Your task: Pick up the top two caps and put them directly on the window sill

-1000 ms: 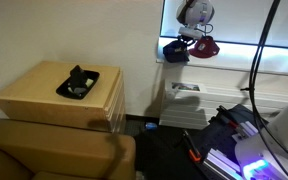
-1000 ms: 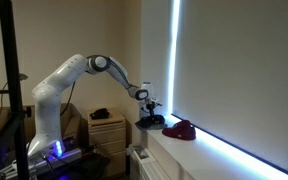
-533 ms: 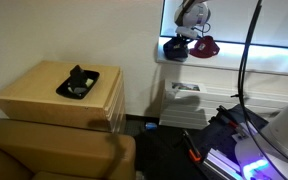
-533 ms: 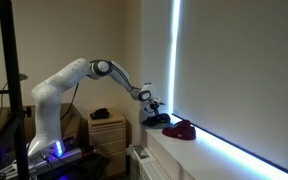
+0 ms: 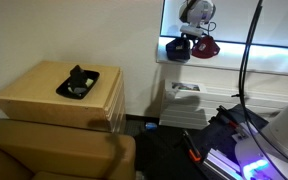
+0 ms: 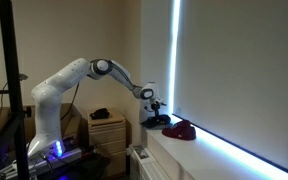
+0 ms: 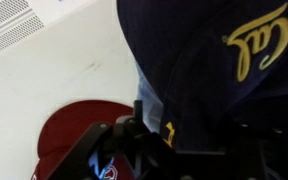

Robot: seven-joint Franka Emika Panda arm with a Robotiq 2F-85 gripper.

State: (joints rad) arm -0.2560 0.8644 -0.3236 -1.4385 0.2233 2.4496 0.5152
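The navy fabric cap with yellow "Cal" stitching (image 6: 156, 121) has slid along the white window sill (image 6: 184, 148) with the claw (image 6: 154, 105), now just beside the dark red cap (image 6: 181, 130) at its 9 o'clock. It seems nearly placed. The jaws are opening, letting go of the cap. The red cap crowds the spot. Well apart, a light wooden chest of drawers (image 5: 34, 95) carries a black tray (image 5: 77, 83).

Bare sill (image 6: 209, 148) running long past the red cap (image 6: 181, 130), free to pass along. Shut in close behind by the blind (image 6: 244, 70). In the wrist view, mostly blocked by the navy cap (image 7: 214, 60), just beside the red one, with white sill open only at upper left. A cable (image 5: 246, 55) hanging near both caps.
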